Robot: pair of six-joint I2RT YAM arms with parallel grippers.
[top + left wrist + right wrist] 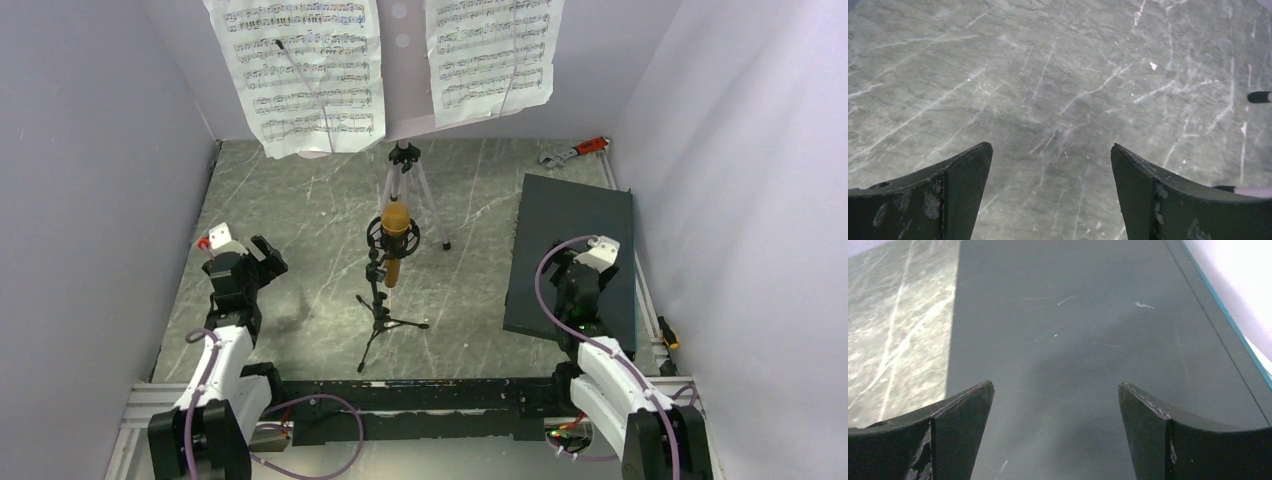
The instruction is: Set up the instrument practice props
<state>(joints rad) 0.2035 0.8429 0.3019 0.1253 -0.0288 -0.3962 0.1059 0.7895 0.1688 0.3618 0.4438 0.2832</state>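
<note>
Gold handheld microphone (396,225) sits in the small black tripod mic stand (378,296), centre; two white printed music sheets (305,70) rest on the far pale lilac perforated music stand (405,90). Left gripper (1052,150) and right gripper (1055,387) gape wide, empty. Setup seems done; only backing off remains.

Prob. robotics lab cell: white partition walls (90,200), marble-look tabletop (300,200), alu base frame (132,415).

Take the mic stand (378,300) as your centre. The microphone (396,235) sits in its ring, and the music stand (405,185) rises just behind it (two music sheets (300,70) side by side on the desk). The slab (570,210) lies flat to its right, with the wrench (572,152) farther back beyond the slab.
</note>
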